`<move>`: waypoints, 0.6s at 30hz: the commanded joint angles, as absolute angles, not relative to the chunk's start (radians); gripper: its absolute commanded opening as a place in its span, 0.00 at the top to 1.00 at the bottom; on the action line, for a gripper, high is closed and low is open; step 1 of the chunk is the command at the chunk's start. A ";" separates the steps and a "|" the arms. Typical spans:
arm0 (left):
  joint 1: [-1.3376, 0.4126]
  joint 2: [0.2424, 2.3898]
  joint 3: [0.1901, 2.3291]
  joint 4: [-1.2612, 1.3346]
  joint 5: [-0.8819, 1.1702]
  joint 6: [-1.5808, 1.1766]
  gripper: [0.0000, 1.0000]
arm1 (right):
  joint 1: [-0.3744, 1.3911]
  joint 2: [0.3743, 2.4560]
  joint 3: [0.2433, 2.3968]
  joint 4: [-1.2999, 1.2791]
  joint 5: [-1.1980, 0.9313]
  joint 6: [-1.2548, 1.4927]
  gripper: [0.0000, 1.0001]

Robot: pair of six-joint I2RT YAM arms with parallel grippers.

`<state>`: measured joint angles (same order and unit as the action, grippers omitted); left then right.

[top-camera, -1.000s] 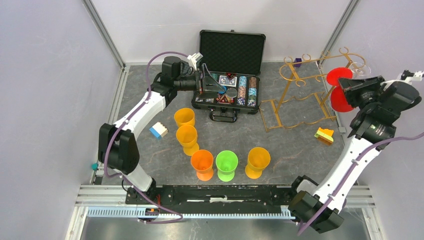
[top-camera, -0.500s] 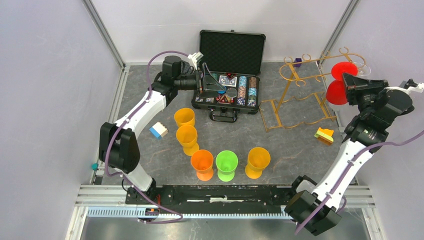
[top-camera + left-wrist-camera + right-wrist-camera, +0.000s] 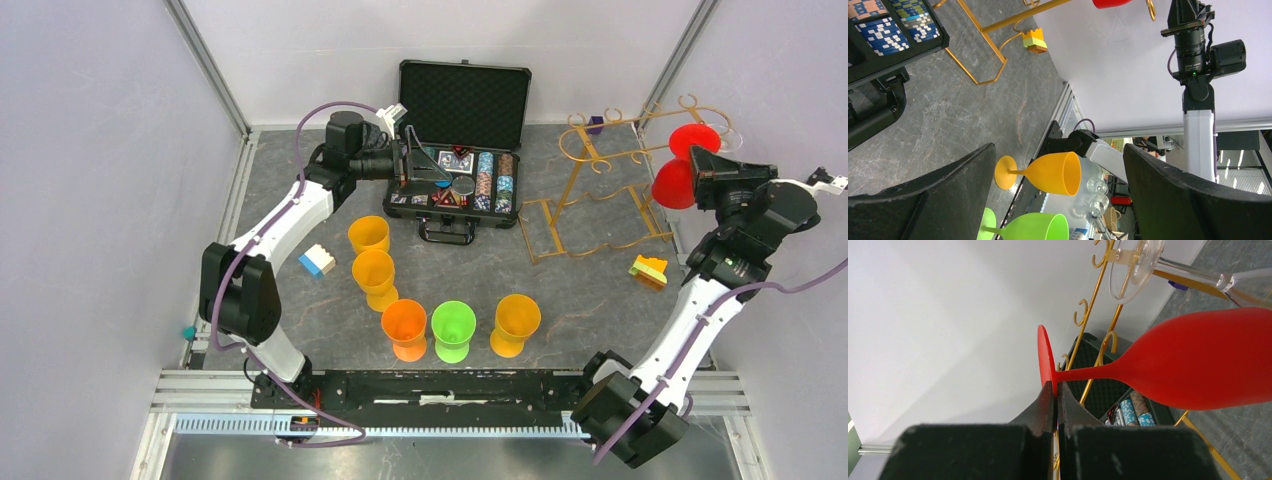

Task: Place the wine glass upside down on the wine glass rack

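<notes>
On the grey table [image 3: 600, 290], the open black case [image 3: 465, 100] holds rows of poker chips [image 3: 486, 180], their markings too small to read. The left gripper [image 3: 425, 168] hovers over it, jaws wide apart. Right of the case stands the gold wine glass rack [image 3: 590, 190]. The right gripper [image 3: 1054, 390] pinches the red wine glass [image 3: 1208, 365] by the edge of its foot, beside the rack's curled hooks; contact with the rails is unclear. 5 goblets [image 3: 405, 325] stand nearer.

The red wine glass [image 3: 1198, 362] looks like smooth, slightly matt plastic. The wine glass rack [image 3: 570, 180] is thin, shiny gold metal wire. The desk [image 3: 600, 300] has a grey, marbled, matt surface.
</notes>
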<state>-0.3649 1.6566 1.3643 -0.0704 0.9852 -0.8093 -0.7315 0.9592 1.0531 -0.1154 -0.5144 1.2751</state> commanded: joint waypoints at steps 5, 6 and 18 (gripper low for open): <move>-0.362 1.648 1.389 -0.017 0.993 -0.805 0.00 | -0.735 0.981 1.027 -0.015 -0.514 1.291 1.00; -0.361 1.648 1.388 -0.017 0.991 -0.805 0.00 | -0.736 0.984 1.024 -0.008 -0.517 1.294 1.00; -0.362 1.637 1.374 -0.017 0.991 -0.804 0.00 | -0.716 1.026 1.038 0.042 -0.512 1.297 1.00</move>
